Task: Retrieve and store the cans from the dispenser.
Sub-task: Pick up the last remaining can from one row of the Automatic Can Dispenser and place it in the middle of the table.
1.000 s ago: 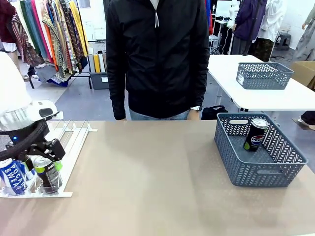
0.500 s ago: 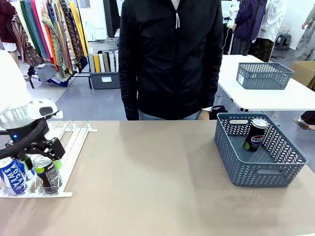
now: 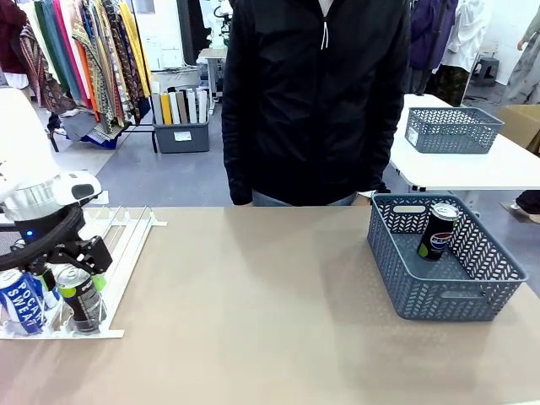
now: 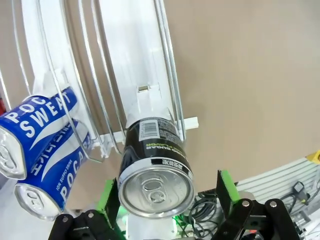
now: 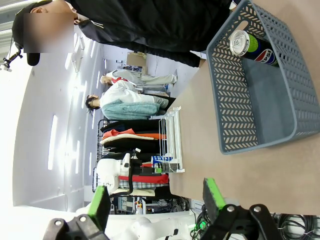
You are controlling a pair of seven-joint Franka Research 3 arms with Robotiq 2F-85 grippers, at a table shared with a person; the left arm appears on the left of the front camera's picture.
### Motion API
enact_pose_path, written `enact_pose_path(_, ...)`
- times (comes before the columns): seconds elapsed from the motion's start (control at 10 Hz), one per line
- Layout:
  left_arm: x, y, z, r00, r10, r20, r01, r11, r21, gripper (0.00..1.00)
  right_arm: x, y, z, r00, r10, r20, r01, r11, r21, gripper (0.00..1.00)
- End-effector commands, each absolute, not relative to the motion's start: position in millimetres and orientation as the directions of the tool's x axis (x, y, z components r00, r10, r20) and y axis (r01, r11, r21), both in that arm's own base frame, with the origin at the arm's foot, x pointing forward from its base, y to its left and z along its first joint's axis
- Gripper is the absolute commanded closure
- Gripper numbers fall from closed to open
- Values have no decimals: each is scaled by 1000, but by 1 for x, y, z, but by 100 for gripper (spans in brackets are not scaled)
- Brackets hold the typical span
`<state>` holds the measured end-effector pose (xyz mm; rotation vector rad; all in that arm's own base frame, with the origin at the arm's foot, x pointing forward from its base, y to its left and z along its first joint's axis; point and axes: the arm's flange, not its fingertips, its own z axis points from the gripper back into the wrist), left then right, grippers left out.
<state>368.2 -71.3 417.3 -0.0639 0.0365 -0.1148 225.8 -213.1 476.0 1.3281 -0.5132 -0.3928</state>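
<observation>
Left gripper (image 4: pixel 165 189) spread to full width, straddling black can (image 4: pixel 156 170) at low end of dispenser (image 4: pixel 130 50); green pads (image 4: pixel 224 184) either side, gap showing at one pad, no clamp on it. Two blue cans (image 4: pixel 37 127) in next lane, down at low end. Dispenser lies along left edge of table (image 3: pixel 270 321), low end toward near-left corner. Right gripper (image 5: pixel 156 197) wide apart, holding nothing. Grey basket (image 3: pixel 447 291) by right edge holds Pepsi can (image 3: pixel 439 232), standing upright toward far wall. Person (image 3: pixel 321 101) stands at far edge
</observation>
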Motion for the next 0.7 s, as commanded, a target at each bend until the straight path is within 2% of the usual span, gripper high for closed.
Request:
enact_pose_path(0.0,374,-76,415,997,-79,-20,79,997,-11,0,227,-214,478,821,-550,154,-51,197,979,0)
enact_pose_path(0.6,376,-80,406,999,-43,-26,43,999,11,0,227,-214,478,821,-550,154,-51,197,979,0)
